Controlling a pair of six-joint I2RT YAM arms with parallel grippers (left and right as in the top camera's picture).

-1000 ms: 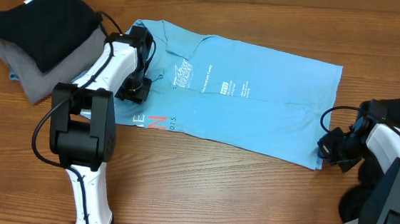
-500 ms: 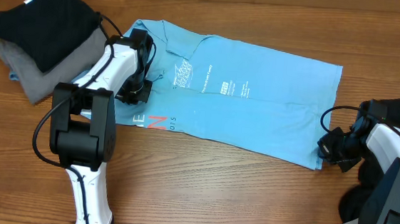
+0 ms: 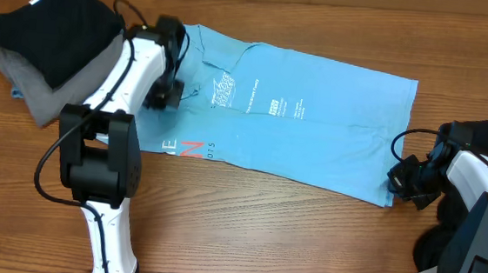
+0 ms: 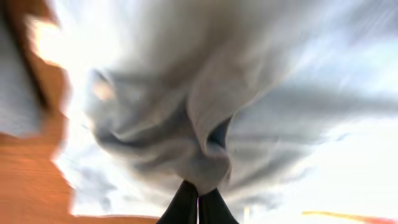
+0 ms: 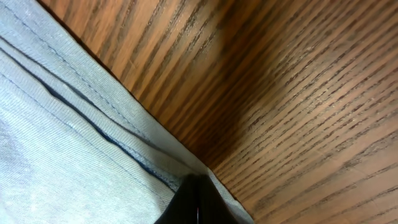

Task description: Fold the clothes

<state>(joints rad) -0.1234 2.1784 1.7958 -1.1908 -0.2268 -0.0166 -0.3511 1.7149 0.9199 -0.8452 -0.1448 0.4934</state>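
The sky-blue T-shirt (image 3: 314, 133) lies spread across the table, with white print and red-and-white letters near its left edge. My left gripper (image 3: 164, 94) is shut on the shirt's left part and lifts a bunch of cloth; in the left wrist view the fabric (image 4: 205, 124) is pinched at the fingertips (image 4: 198, 199) and blurred. My right gripper (image 3: 395, 180) is shut on the shirt's right bottom corner; the right wrist view shows the hem (image 5: 112, 124) between the closed fingers (image 5: 196, 193). A folded black garment (image 3: 52, 21) lies on the stack at the far left.
The black garment rests on a folded grey garment (image 3: 52, 86) at the table's left. The wooden table (image 3: 262, 234) shows in front of the shirt. My right arm's base (image 3: 481, 234) stands at the front edge, right of the middle.
My left gripper has moved up and away from the table's front, pulling the shirt's left part with it. The right gripper has stayed in place.
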